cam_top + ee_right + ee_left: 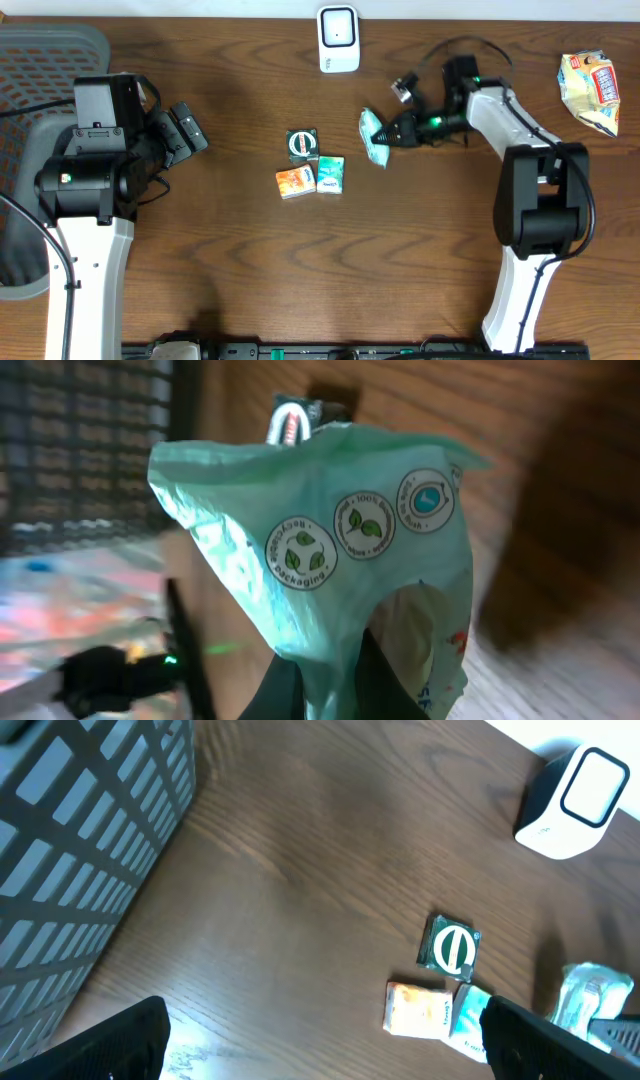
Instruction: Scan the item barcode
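Overhead: your right tool is clamped on the green pouch, below and right of the scanner. Your left tool stands wide, holding nothing.

Left wrist: the pouch sits at the far right.

Right wrist: the pouch is thin, crinkly film, likely light and floppy. Pinch an edge and leave the printed faces uncovered.
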